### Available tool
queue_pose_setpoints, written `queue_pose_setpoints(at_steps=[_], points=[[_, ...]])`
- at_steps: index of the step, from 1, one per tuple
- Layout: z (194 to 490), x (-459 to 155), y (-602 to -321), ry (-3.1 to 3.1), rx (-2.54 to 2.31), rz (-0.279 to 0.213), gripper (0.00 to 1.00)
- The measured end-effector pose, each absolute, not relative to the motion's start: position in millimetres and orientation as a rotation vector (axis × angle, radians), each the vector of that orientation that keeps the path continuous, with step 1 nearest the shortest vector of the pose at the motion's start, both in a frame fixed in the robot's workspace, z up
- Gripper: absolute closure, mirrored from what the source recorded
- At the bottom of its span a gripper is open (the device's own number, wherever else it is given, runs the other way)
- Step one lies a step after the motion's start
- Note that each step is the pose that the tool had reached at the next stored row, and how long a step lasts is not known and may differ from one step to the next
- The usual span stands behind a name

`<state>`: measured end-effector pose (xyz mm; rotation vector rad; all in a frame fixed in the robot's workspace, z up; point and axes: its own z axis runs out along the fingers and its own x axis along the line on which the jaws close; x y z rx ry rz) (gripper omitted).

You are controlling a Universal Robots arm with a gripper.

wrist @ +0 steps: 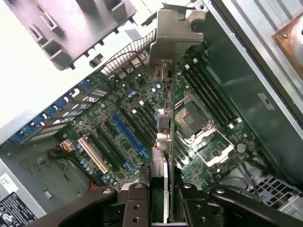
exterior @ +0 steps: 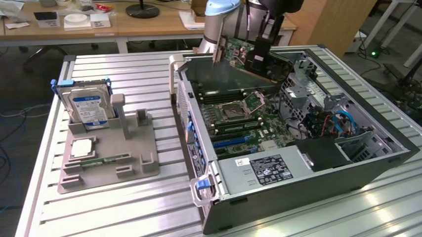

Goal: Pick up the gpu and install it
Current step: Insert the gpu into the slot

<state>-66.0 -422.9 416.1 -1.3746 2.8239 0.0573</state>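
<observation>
Landmark: open computer case (exterior: 290, 148), lying on its side on the ribbed aluminium table (exterior: 118, 69), with the motherboard (exterior: 244, 123) facing up.
Claw: the gripper (exterior: 262, 52) is clamped narrowly on the gpu (exterior: 242, 58). In the wrist view the gripper (wrist: 160, 201) has its black fingers (wrist: 136, 201) pressed against both faces of the card.
Gpu position: held in the air above the far end of the case and clear of the motherboard, on edge and tilted. It is not seated in any slot.
Gpu from the wrist: the gpu (wrist: 161, 142) is seen edge-on, running away from the fingers, with its silver end bracket (wrist: 173, 38) at the far end, over the case wall.
Under the card: the processor socket (wrist: 191, 118) lies on one side of the card's line. The long blue slot (wrist: 128, 137) and the white slot (wrist: 92, 155) lie on the other side.
Power supply: the grey box with a label (exterior: 267, 170) sits in the near end of the case.
Beside the case: a grey parts fixture (exterior: 108, 148) rests on the table on the exterior view's left of the case.
On the fixture: a hard drive with a blue label (exterior: 89, 106) stands upright at its far end. A processor chip (exterior: 82, 147) and a green memory stick (exterior: 105, 160) lie flat at its near end.
Arm: the robot arm (exterior: 214, 24) rises behind the far end of the case.
</observation>
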Motion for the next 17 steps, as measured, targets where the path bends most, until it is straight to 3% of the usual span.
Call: queue_pose_setpoints(at_steps=[17], points=[[414.7,-66.0,-422.9,2.637,-1.715,0.057,0.73]])
